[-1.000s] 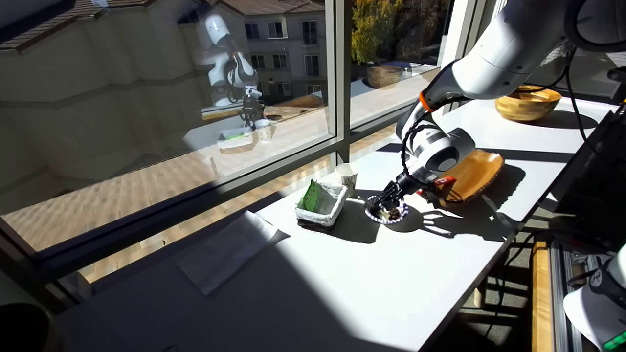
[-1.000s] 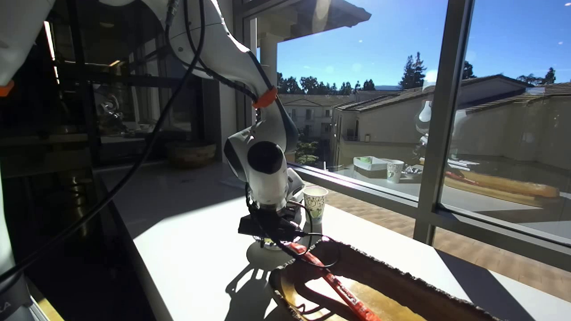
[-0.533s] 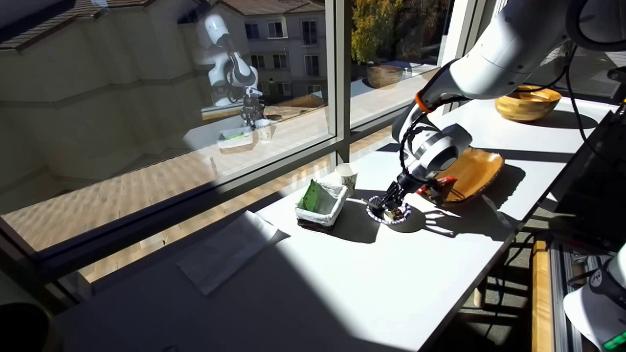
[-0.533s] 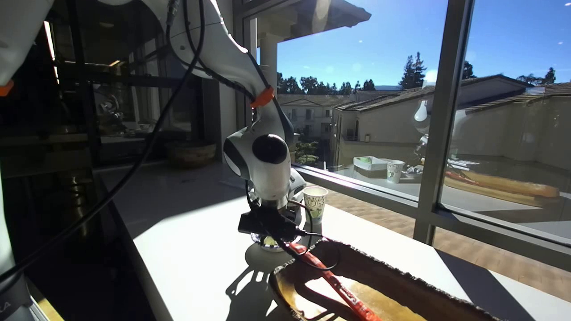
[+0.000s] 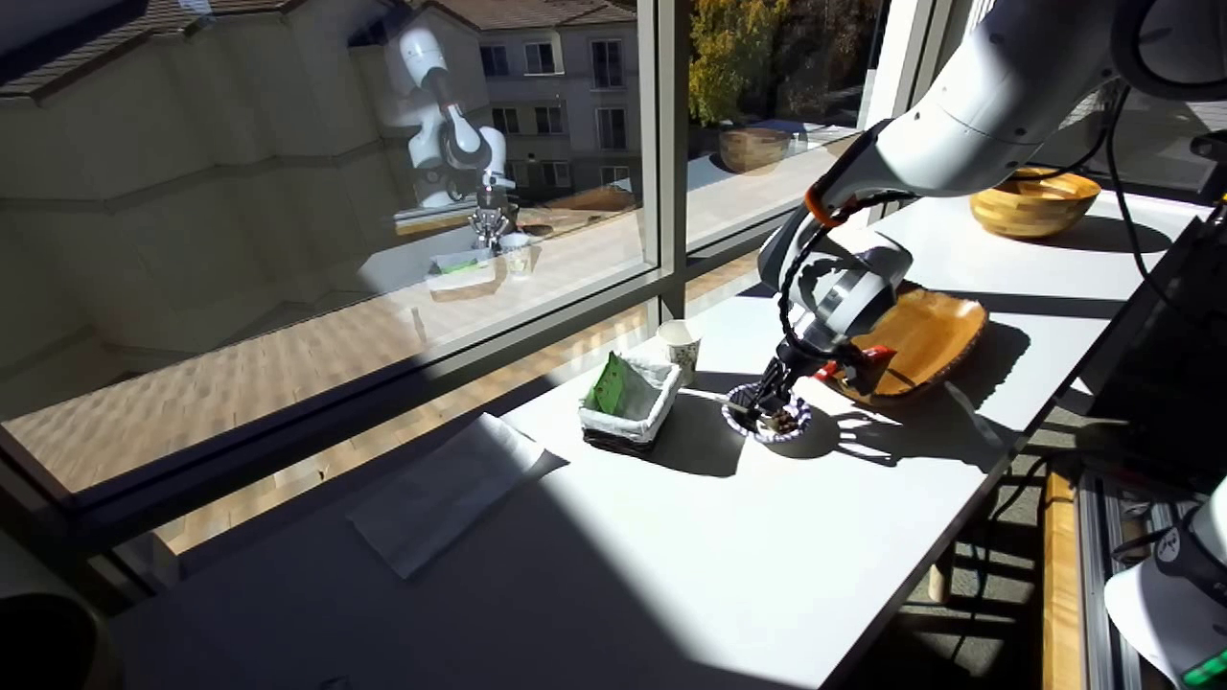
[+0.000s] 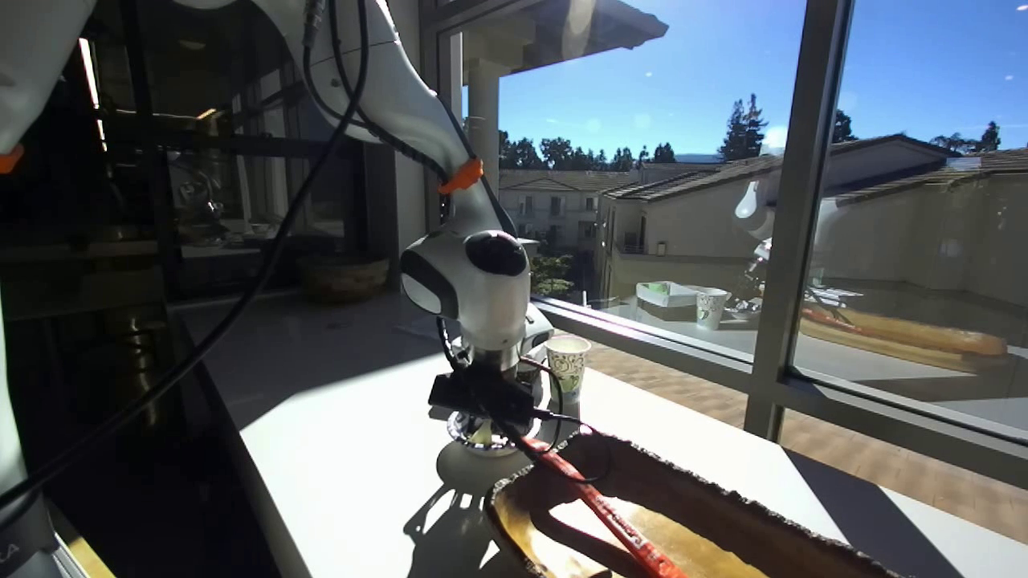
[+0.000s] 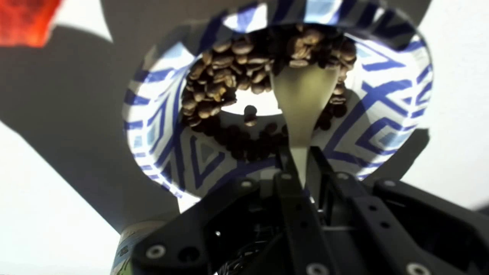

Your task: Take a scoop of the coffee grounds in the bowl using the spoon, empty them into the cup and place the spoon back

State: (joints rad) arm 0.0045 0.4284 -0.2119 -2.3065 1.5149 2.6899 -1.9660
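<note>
In the wrist view fingers gripped spoon, its head pointing to 12 o'clock at the beans in the bowl, while in an exterior view cup stood upright on the worktop at the bowl's 10 o'clock.

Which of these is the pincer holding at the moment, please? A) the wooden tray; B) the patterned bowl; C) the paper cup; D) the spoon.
D, as the wrist view shows the pincer closed on the spoon, whose broad end reaches the coffee beans.
</note>
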